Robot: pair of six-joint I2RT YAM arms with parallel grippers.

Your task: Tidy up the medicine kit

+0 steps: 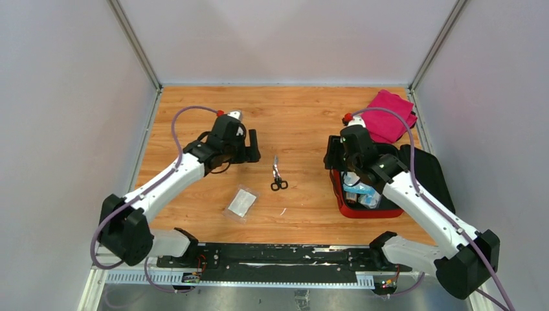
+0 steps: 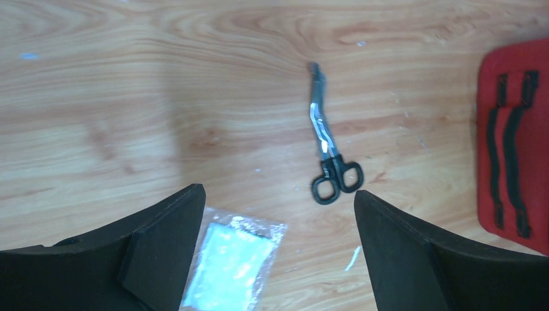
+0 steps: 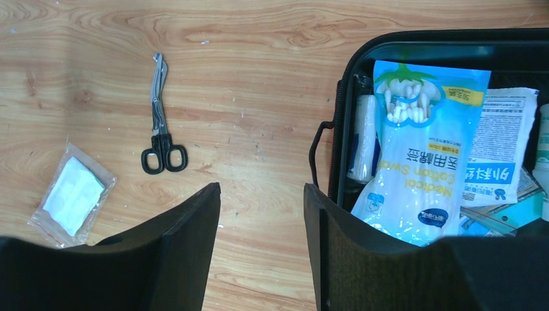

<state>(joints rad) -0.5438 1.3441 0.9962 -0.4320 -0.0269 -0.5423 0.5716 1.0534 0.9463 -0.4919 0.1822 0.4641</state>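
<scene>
The red medicine kit lies open at the right, its black-lined lid folded back. It holds a cotton swab bag and paper leaflets. Its red side also shows in the left wrist view. Black-handled scissors and a clear gauze packet lie on the table between the arms. My left gripper is open and empty above the table left of the scissors. My right gripper is open and empty over the kit's left edge.
A magenta folded cloth lies at the back right corner behind the kit. White walls with metal frames enclose the wooden table on three sides. A small white scrap lies near the front.
</scene>
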